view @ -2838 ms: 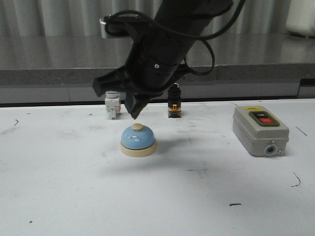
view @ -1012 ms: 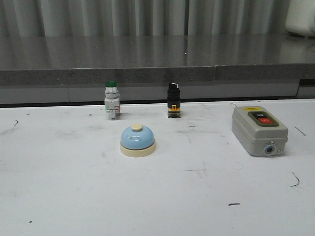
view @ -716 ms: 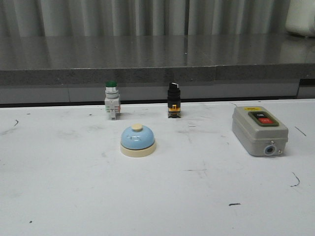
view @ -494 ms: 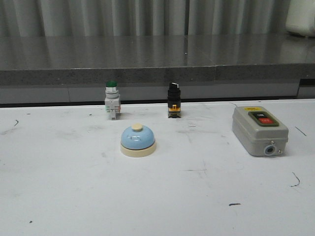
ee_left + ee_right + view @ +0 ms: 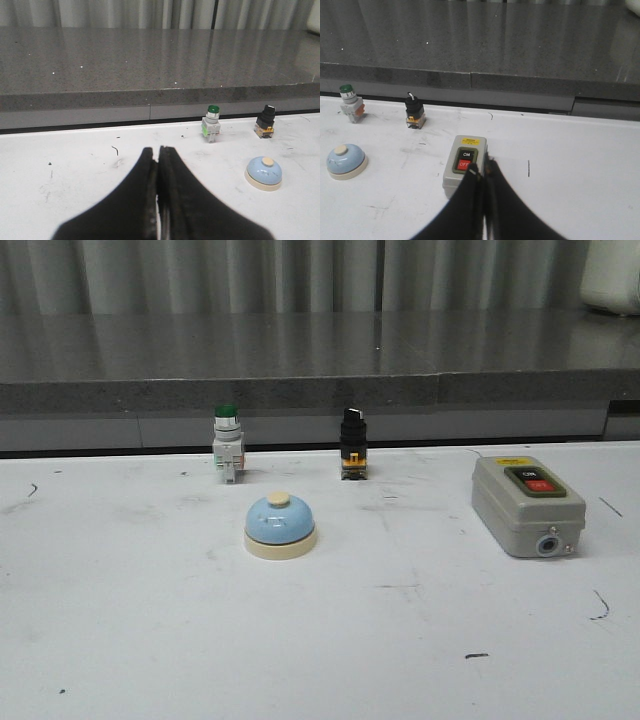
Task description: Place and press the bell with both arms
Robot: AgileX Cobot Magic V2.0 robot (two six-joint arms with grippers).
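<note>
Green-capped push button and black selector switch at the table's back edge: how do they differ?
The green-capped push button has a round green cap on a pale grey body; the black selector switch has a black knob over a yellow-orange base. The button stands left of the switch. Both stand upright behind the bell.

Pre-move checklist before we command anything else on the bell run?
1. Bell upright on the table: ok.
2. Bell knob uncovered, nothing on top: ok.
3. Neighbours apart from bell, namely green push button, black switch, grey box: ok.
4. Left gripper shut and holding nothing: ok.
5. Right gripper shut and holding nothing: ok.
6. Bell actually rang: cannot tell.
</note>
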